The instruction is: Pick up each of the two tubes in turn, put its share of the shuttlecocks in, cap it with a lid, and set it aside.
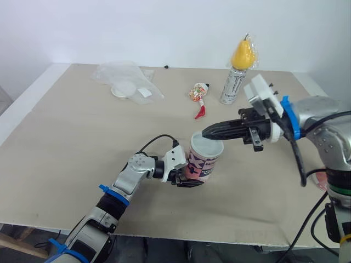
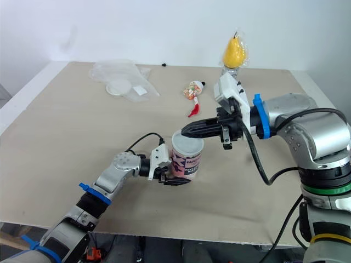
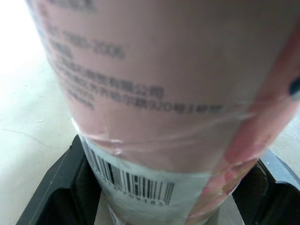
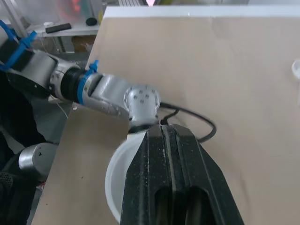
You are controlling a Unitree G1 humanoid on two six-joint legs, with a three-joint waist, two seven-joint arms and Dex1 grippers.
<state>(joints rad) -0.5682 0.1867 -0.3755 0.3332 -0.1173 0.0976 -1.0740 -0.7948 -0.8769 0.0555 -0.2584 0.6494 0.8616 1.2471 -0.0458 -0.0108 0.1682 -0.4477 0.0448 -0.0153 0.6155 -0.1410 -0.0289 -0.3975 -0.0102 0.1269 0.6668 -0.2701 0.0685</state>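
Observation:
A pink printed tube (image 1: 204, 163) stands upright on the table near the front middle. My left gripper (image 1: 185, 178) is shut on the tube's lower part, and its black fingers (image 3: 51, 187) sit on either side of the barcode end of the tube (image 3: 164, 93). A white lid (image 1: 207, 147) sits on the tube's top. My right gripper (image 1: 206, 132) reaches in from the right, shut, with its fingertips just above the lid (image 4: 117, 176). Nothing shows between its fingers (image 4: 150, 154).
At the back right stands an energy drink can (image 1: 232, 85) with a yellow pear-shaped item (image 1: 243, 53) on top. A small snack packet (image 1: 198, 91) and a red piece (image 1: 200, 113) lie behind the tube. A clear plastic bag (image 1: 127, 79) holding a white disc (image 1: 123, 89) lies at the back left.

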